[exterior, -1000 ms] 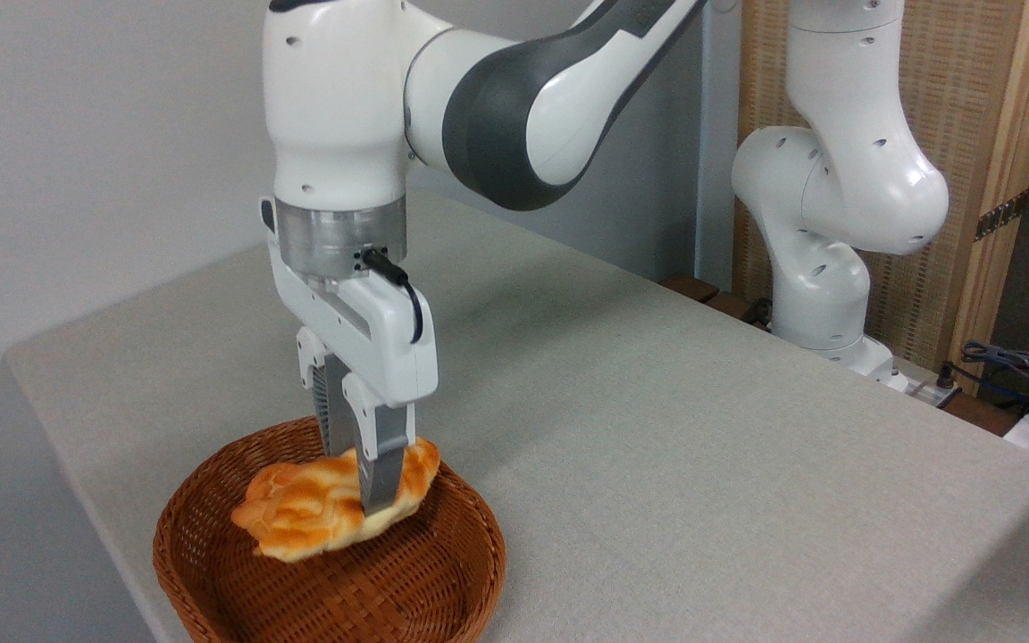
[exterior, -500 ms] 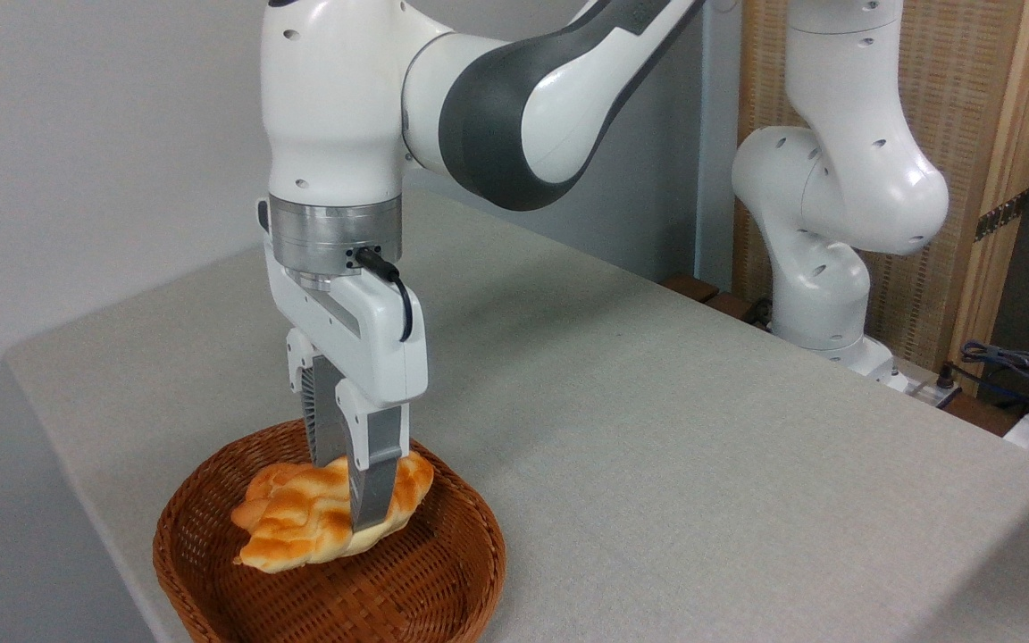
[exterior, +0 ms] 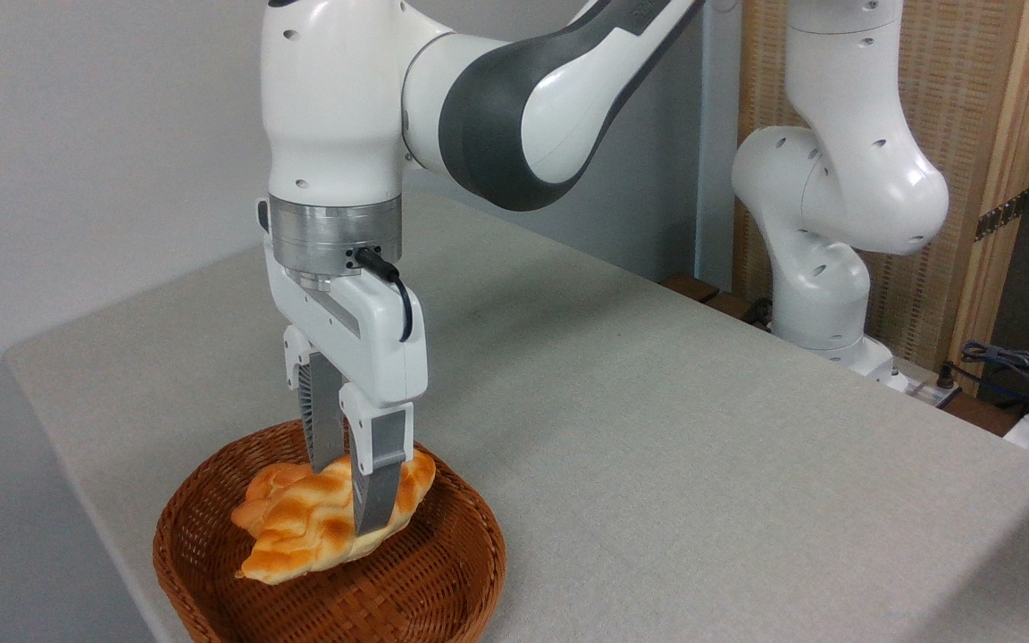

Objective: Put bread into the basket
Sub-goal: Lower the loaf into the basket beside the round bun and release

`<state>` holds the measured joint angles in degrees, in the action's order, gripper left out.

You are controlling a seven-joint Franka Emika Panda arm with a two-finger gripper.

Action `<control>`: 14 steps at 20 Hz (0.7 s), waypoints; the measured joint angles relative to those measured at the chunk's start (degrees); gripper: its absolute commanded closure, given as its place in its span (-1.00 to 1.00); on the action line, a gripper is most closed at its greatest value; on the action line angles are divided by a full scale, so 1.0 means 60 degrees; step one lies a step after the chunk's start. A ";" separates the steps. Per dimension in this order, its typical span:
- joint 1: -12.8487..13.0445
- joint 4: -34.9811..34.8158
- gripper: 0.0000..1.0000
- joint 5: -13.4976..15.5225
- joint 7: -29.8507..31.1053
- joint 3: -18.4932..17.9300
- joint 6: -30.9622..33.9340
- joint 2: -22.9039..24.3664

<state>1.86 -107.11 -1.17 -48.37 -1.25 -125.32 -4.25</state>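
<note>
I see the end effector (exterior: 355,496) clamped on the bread (exterior: 327,527) inside the basket (exterior: 452,572) — its long axis runs diagonally, lower-left end dipping, upper-right end raised.

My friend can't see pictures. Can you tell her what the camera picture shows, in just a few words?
A white robot arm's gripper holds a braided golden bread, jaws shut across its middle, low inside a brown wicker basket. The basket sits near the front corner of a grey table.
</note>
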 measured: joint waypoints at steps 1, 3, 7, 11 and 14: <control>0.0000 0.0000 -1.00 0.0000 0.0000 0.0000 0.0000 0.0000; 0.0000 0.0000 -1.00 0.0000 0.0000 0.0000 0.0000 -0.0001; 0.0000 0.0000 -1.00 0.0000 0.0000 0.0000 0.0000 -0.0001; 0.0000 0.0002 -1.00 0.0000 0.0001 0.0000 0.0000 -0.0001; -0.0002 0.0034 -1.00 0.0000 0.0170 0.0000 0.0044 0.0003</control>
<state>1.84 -106.91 -1.17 -47.35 -1.25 -125.06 -4.23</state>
